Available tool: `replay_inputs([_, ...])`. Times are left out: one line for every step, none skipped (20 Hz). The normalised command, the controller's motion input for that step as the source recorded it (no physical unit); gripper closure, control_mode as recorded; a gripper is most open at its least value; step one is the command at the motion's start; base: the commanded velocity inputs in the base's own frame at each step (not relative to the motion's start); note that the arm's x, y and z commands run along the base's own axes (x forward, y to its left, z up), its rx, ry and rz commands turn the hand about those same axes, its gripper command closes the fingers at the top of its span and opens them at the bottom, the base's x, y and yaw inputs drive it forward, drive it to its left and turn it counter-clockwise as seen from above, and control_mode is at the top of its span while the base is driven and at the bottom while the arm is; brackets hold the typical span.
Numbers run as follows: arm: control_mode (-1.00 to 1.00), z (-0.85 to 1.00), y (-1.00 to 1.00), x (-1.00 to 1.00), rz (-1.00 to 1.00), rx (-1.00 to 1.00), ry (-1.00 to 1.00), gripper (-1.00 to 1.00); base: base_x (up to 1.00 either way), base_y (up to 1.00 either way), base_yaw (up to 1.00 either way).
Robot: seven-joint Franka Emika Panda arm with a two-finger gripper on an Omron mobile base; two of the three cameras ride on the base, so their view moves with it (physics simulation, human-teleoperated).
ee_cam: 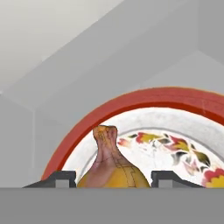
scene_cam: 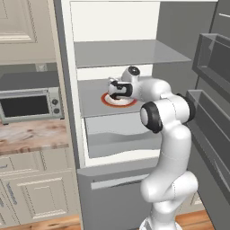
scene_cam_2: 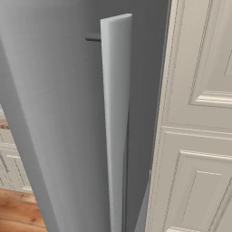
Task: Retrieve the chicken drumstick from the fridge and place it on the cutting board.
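Observation:
The chicken drumstick, lumpy and golden-brown with its narrow end pointing up, lies on a white plate with a red-orange rim. My gripper is open around it, one dark fingertip at each side of its thick end. From the left base view the gripper reaches into the open fridge, low over the plate on the middle shelf. The hand hides the drumstick there. The cutting board is out of view.
A translucent drawer sits under the plate's shelf, and another shelf hangs close above the hand. The open fridge door with its bins stands to the right; its grey outer face and handle block the right base view. A microwave and countertop lie to the left.

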Motion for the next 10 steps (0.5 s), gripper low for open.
replay_inputs([-1.0,0.0,0.0,0.0,0.0,0.0,0.0,1.0,0.0,0.0,0.0])
replay_inputs([-1.0,0.0,0.0,0.0,0.0,0.0,0.0,1.0,0.0,0.0,0.0])
replay_inputs([-1.0,0.0,0.0,0.0,0.0,0.0,0.0,1.0,0.0,0.0,0.0])
replay_inputs([-1.0,0.0,0.0,0.0,0.0,0.0,-0.01,1.0,0.0,0.0,0.0])
replay_inputs([-1.0,-0.09,0.0,0.0,0.0,0.0,-0.1,1.0,0.0,0.0,0.0])
replay_inputs([-1.0,-0.16,0.0,0.0,0.0,0.0,-0.17,1.0,0.0,0.0,0.0])
replay_inputs([-1.0,-0.11,0.0,0.0,0.0,0.03,-0.28,1.0,0.0,0.0,0.0])
replay_inputs([-1.0,0.0,0.0,-0.05,0.0,0.05,-0.33,1.0,0.0,0.0,0.0])
replay_inputs([-1.0,0.0,0.0,-0.13,0.0,0.06,-0.36,1.0,0.0,0.0,0.0])
replay_inputs([-1.0,0.0,0.0,-0.22,0.0,0.03,-0.38,1.0,0.0,0.0,0.0])
